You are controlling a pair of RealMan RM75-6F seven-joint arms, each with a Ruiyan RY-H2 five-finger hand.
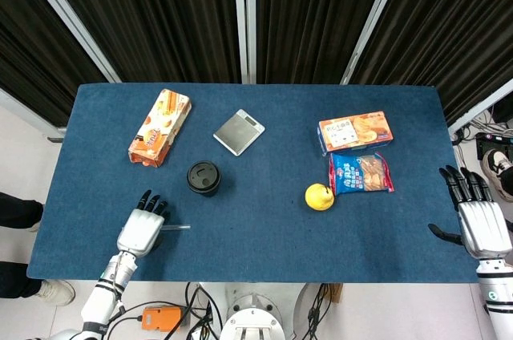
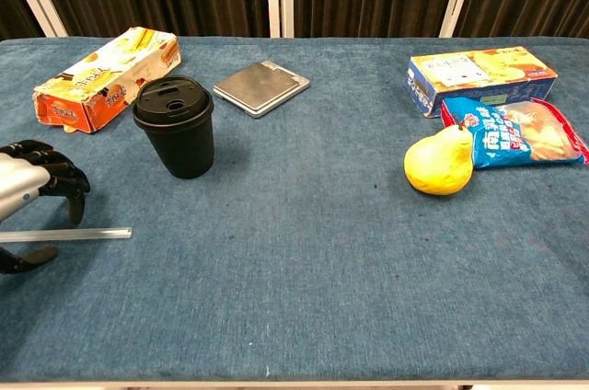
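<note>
My left hand [image 1: 143, 228] hovers over the near left part of the blue table [image 1: 264, 244], above the left end of a thin clear straw [image 1: 178, 228]. In the chest view the left hand [image 2: 32, 192] shows curved fingers above the straw [image 2: 83, 235] and the thumb below it, with no grip on it. A black lidded cup [image 1: 203, 177] stands just beyond, up and to the right of this hand. My right hand [image 1: 481, 221] is at the table's right edge with fingers spread, holding nothing; the chest view does not show it.
An orange carton [image 1: 160, 126] lies at the back left and a silver scale [image 1: 239, 131] at the back middle. A biscuit box [image 1: 355, 131], a blue snack bag [image 1: 361, 173] and a yellow pear [image 1: 319, 196] sit on the right.
</note>
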